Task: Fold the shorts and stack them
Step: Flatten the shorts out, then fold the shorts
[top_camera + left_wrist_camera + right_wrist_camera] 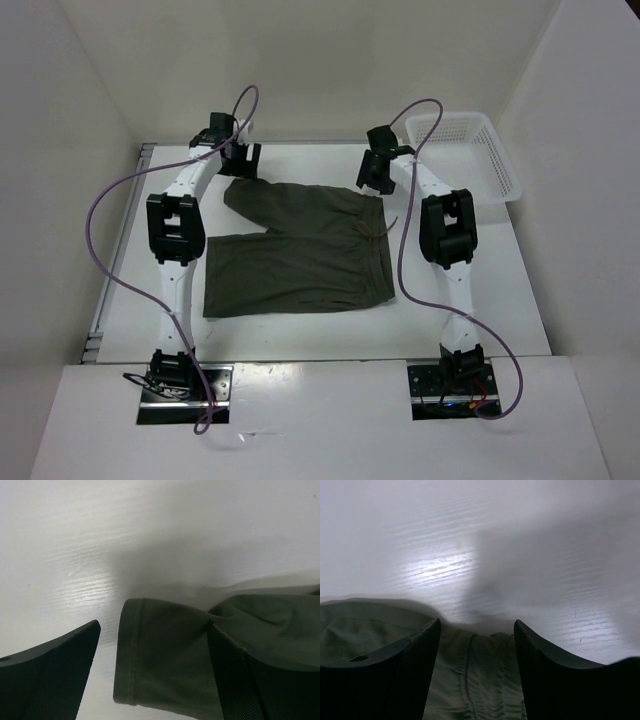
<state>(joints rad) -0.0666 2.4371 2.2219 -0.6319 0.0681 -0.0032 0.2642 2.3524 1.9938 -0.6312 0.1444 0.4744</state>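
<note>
The shorts point(300, 255), dark olive green, lie spread flat in the middle of the white worktop point(300, 338). Their gathered waistband point(384, 262) is at the right, and the two legs point left. The farther leg point(250, 197) slants away from the nearer one, so a wedge of bare worktop shows between them. A thin drawstring point(386, 228) trails off the waistband's far end. The left pincer point(240, 158) is at the far-left tip of the shorts, over the end of the slanted leg. Its wrist view shows the jaws spread wide, the stitched hem point(131, 650) lying between them and the right-hand finger point(260, 680) over the cloth; nothing is clamped. The right pincer point(375, 178) is at the far-right corner of the shorts, above the waistband's far end. It is only partly open, with green cloth and its seams visible in the gap between the two dark fingers point(375, 680). Whether either pincer touches the cloth cannot be told. Beyond the shorts' far-right corner, well apart from them, a white lattice basket point(470, 150) stands on the worktop.
</note>
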